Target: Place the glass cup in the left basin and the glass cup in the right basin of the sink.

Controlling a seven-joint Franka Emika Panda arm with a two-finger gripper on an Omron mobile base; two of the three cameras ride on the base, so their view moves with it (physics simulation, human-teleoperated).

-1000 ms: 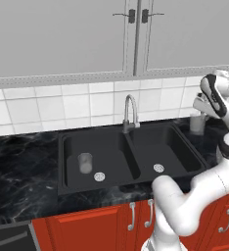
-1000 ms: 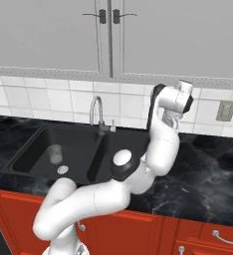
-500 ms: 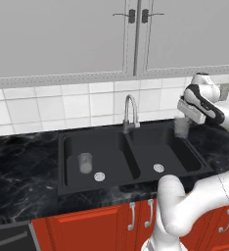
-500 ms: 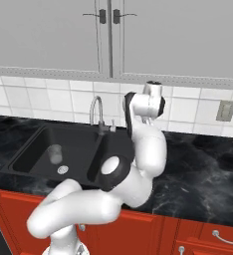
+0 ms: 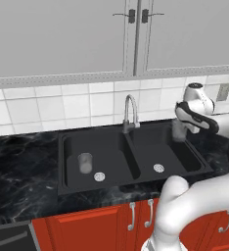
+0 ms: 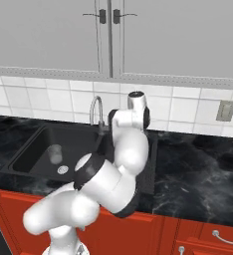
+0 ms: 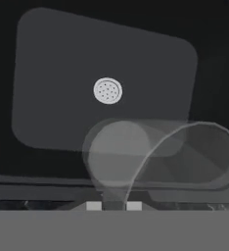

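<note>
Gripper (image 5: 179, 131) swung left, clamping second glass cup (image 5: 178, 130) over right basin (image 5: 150, 147); left basin (image 5: 94, 149) holds first glass cup (image 5: 85, 163)

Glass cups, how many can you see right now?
2. One glass cup stands in the left basin near its drain. The other glass cup is held by the gripper over the right basin. The arm may hide more.

1 glass cup (image 5: 85, 163) upright in left basin (image 5: 111, 149) (1 glass cup (image 5: 178, 130) above right basin (image 5: 177, 156))
</note>
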